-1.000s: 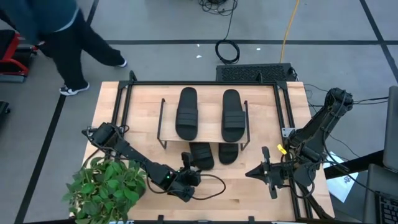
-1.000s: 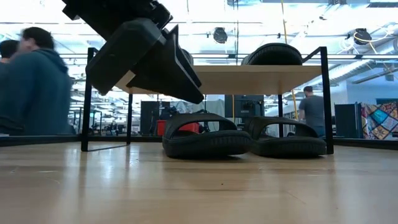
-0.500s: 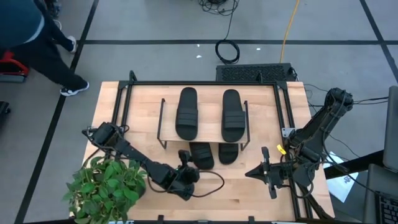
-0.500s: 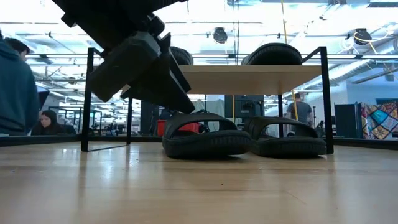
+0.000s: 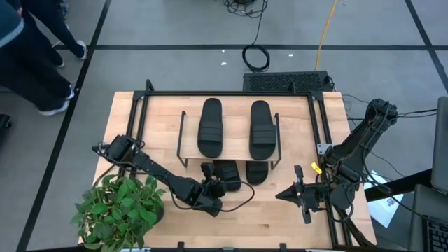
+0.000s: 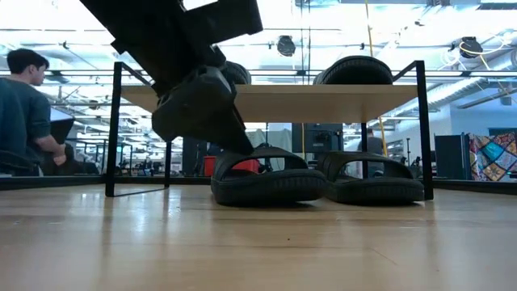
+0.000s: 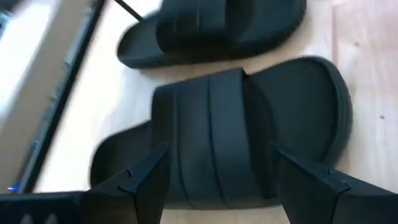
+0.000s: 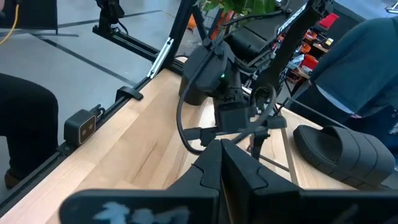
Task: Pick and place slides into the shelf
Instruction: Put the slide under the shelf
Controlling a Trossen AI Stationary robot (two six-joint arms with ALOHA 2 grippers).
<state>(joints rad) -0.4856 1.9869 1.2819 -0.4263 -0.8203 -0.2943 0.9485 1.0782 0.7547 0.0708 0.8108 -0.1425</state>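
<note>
Two black slides (image 5: 210, 126) (image 5: 260, 128) lie on the top board of the shelf (image 5: 234, 129). Two more stand on the table under it: a left one (image 5: 227, 175) (image 6: 271, 184) and a right one (image 5: 257, 171) (image 6: 376, 182). My left gripper (image 5: 213, 183) is open and slants down at the left slide (image 7: 217, 137), one finger on either side of its ribbed strap (image 7: 211, 118). My right gripper (image 5: 281, 194) (image 8: 222, 144) is shut, holds nothing, and waits above the table's near right. My left gripper's fingers (image 7: 146, 180) stand on either side of the left slide's strap, coming from the near left and slanting down. I cannot tell whether they touch the slide. The slide rests flat on its sole on the table.
A potted plant (image 5: 119, 210) stands at the near left corner beside my left arm. A large black metal frame (image 5: 140, 105) runs around the table. A black cable (image 5: 241, 199) loops in the air near my left gripper. A person (image 6: 28, 113) is beyond the table's far left.
My left gripper has moved toward the far side, down to the left slide under the shelf, and has rolled a little; its fingers now flank the strap. The person beyond the far left has walked on. The slides have stayed in place.
</note>
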